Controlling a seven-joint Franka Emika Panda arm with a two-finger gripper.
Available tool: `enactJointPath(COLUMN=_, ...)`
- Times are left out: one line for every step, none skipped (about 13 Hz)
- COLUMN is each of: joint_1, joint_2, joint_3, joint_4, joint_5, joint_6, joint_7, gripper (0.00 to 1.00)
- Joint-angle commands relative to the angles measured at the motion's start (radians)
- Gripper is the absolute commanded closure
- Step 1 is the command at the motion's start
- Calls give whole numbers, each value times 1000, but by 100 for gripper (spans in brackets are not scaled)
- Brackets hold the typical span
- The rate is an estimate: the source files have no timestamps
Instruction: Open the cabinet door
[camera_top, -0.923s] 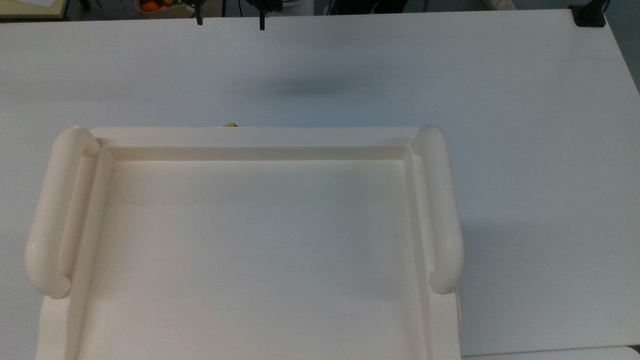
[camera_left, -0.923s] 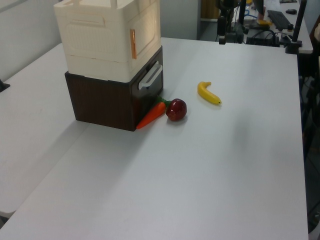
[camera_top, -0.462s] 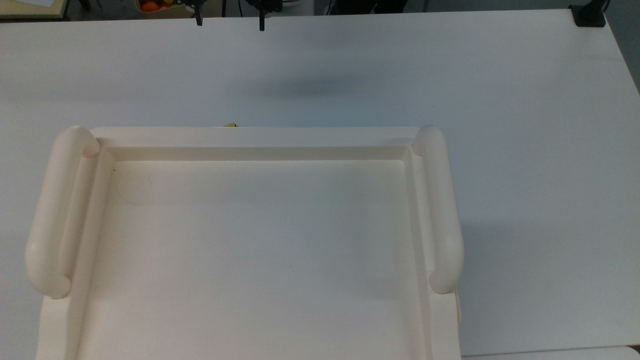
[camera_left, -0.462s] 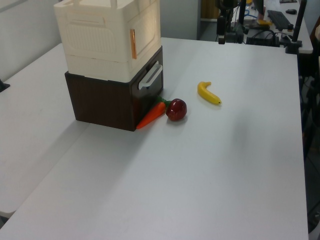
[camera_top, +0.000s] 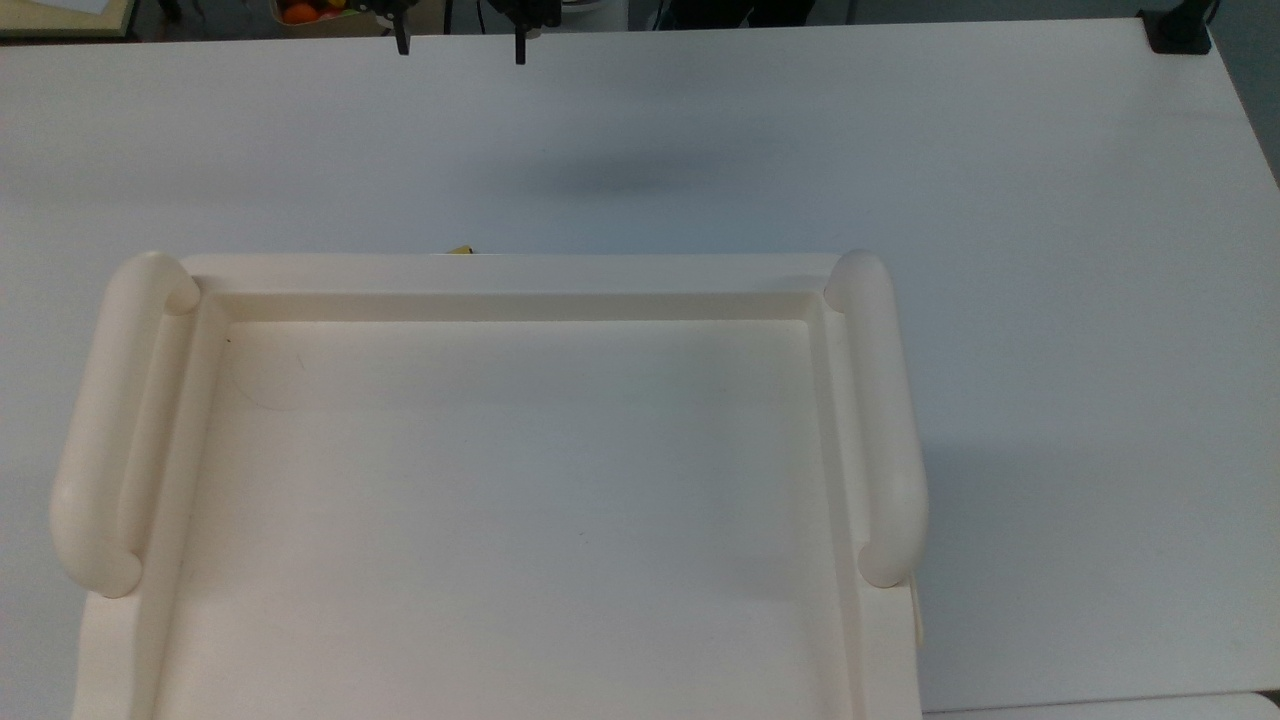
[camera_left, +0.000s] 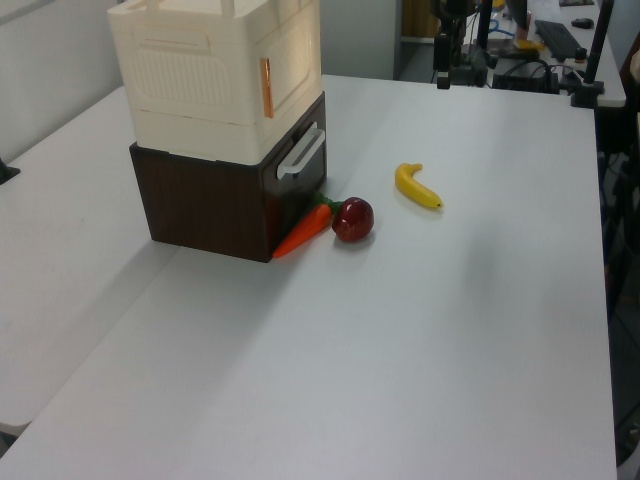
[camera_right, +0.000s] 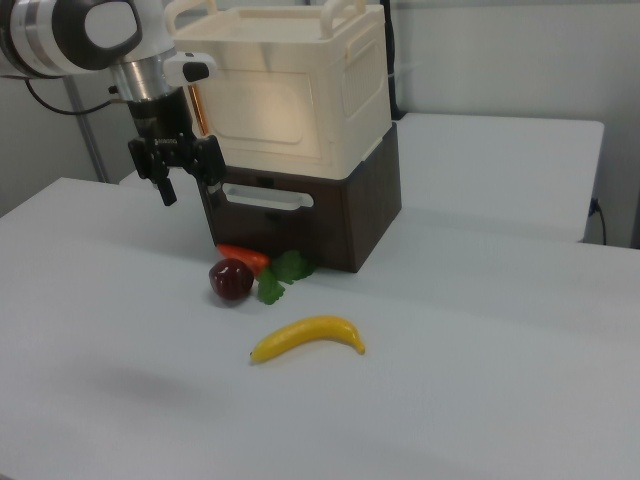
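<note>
The cream cabinet (camera_right: 350, 80) stands on a dark brown drawer unit (camera_right: 345, 215). From above I see its recessed top (camera_top: 500, 480) and two tubular handles. The cabinet door (camera_right: 262, 105) is the front panel and lies flush and shut. An orange strip handle (camera_right: 197, 112) runs down its edge on the right view's left. In the left view the door (camera_left: 295, 60) faces the open table. My gripper (camera_right: 191, 188) hangs open well out from that handle edge, slightly lower, holding nothing. In the top view the gripper (camera_top: 461, 52) shows as two dark fingers near the table's far edge.
A carrot (camera_right: 243, 257), a dark red apple (camera_right: 231, 279) and a leafy sprig lie by the drawer unit's front. A banana (camera_right: 308, 336) lies further out on the white table (camera_left: 400, 350). The drawer has a white bar handle (camera_right: 267, 197).
In the top view the gripper's fingers have crept slightly toward each other. Nothing else has moved.
</note>
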Motion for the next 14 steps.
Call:
enactJointPath(joint_1=11, joint_2=-6, joint_3=-3, joint_4=-25, joint_5=3, joint_6=27, joint_7=-19, gripper=83)
enactJointPath(joint_1=11, joint_2=0, joint_3=-3, joint_4=-24, joint_5=1, joint_6=27, joint_7=-17, gripper=100)
enactJointPath(joint_1=11, joint_2=2, joint_3=-2, joint_4=-24, joint_5=1, joint_6=27, joint_7=-17, gripper=100)
enactJointPath(joint_1=11, joint_2=3, joint_3=0, joint_4=-22, joint_5=1, joint_6=29, joint_7=-16, gripper=100)
enactJointPath(joint_1=11, joint_2=5, joint_3=1, joint_4=-22, joint_5=3, joint_6=30, joint_7=-4, gripper=89)
enactJointPath(joint_1=13, joint_2=6, joint_3=4, joint_4=-22, joint_5=4, joint_6=35, joint_7=4, gripper=1)
enactJointPath(joint_1=13, joint_2=8, joint_3=6, joint_4=-21, joint_5=3, joint_6=53, joint_7=9, gripper=0)
enactJointPath(joint_1=16, joint_2=9, joint_3=6, joint_4=-22, joint_5=3, joint_6=117, joint_7=10, gripper=0)
enactJointPath(joint_1=17, joint_2=15, joint_3=7, joint_4=-21, joint_5=4, joint_6=165, joint_7=12, gripper=0)
enactJointPath(joint_1=37, joint_2=28, joint_3=9, joint_4=-12, joint_5=6, joint_6=212, joint_7=22, gripper=0)
enactJointPath(joint_1=61, joint_2=40, joint_3=9, joint_4=14, joint_5=3, joint_6=267, joint_7=101, gripper=0)
enactJointPath(joint_1=86, joint_2=58, joint_3=9, joint_4=27, joint_5=-14, joint_6=333, joint_7=190, gripper=0)
enactJointPath(joint_1=127, joint_2=80, joint_3=9, joint_4=42, joint_5=-23, joint_6=405, joint_7=228, gripper=0)
enactJointPath(joint_1=149, joint_2=97, joint_3=7, joint_4=57, joint_5=-35, joint_6=464, joint_7=236, gripper=0)
